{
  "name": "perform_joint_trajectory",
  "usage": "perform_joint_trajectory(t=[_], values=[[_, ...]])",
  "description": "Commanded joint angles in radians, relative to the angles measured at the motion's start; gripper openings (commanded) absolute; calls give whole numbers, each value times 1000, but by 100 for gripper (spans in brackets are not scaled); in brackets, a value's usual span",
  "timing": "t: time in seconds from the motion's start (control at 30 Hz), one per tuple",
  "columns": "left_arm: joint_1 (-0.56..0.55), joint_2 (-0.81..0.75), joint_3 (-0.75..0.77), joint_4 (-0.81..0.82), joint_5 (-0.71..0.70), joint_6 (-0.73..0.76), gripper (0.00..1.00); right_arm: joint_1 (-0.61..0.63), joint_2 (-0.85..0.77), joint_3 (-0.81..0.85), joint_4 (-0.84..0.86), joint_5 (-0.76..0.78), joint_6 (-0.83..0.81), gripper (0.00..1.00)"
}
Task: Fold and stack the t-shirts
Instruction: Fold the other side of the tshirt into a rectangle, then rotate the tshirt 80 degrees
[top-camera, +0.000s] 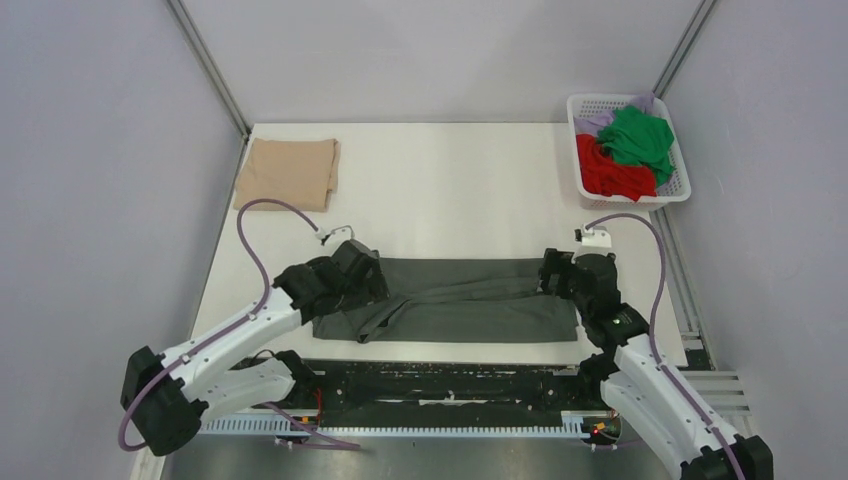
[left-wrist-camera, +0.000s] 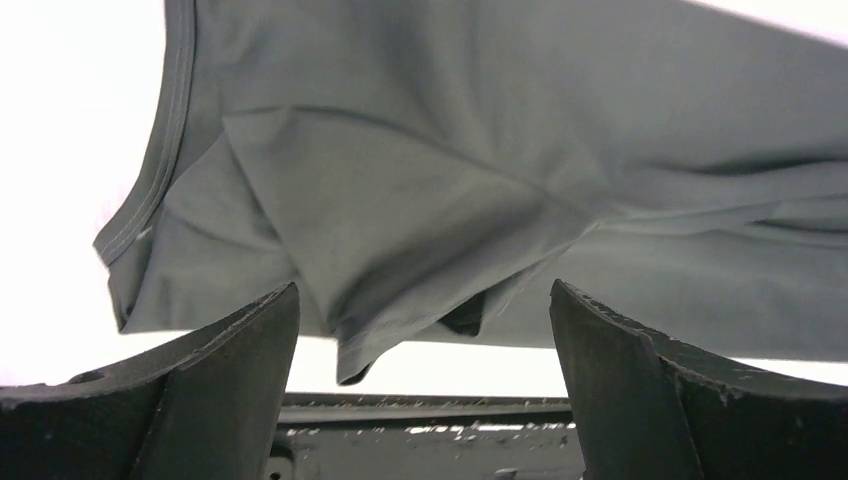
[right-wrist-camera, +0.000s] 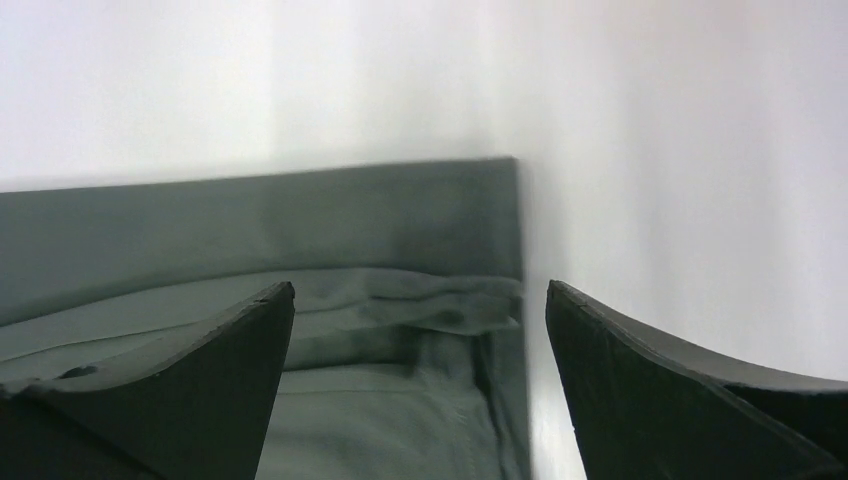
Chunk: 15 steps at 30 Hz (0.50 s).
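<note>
Grey t-shirt (top-camera: 470, 300) spread along white worktop's (top-camera: 450, 190) near edge; open surface beyond. Left gripper (left-wrist-camera: 422, 288) and right gripper (right-wrist-camera: 420, 285) gaping wide, holding nothing.

Both arms (top-camera: 232, 338) are white with black joints (top-camera: 160, 408); a thin purple cable (top-camera: 270, 202) loops behind each pair of black wedge-shaped fingers (left-wrist-camera: 210, 395).

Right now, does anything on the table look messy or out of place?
Yes: the grey t-shirt is rumpled at its right end, and its left end is bunched, with a creased flap lying askew toward the near edge. The folded tan shirt looks tidy.
</note>
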Motion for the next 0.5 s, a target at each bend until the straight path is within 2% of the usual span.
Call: perform_joint_trajectory(t=[0.0,0.1,0.17,0.3,0.47], values=[[63,121,85,112,-42,56,100,1,-4,33,160,-234,-32,98],[185,207,75,253,109,104,100,1,75,26,328,-404,-42,98],[247,265,58,346,196,124,100,3,159,43,386,-462,-43,98],[349,393,61,430,247,144,100,2,320,82,366,-500,-27,98],[429,521,83,534,281,164,100,1,333,17,338,-440,-24,98]])
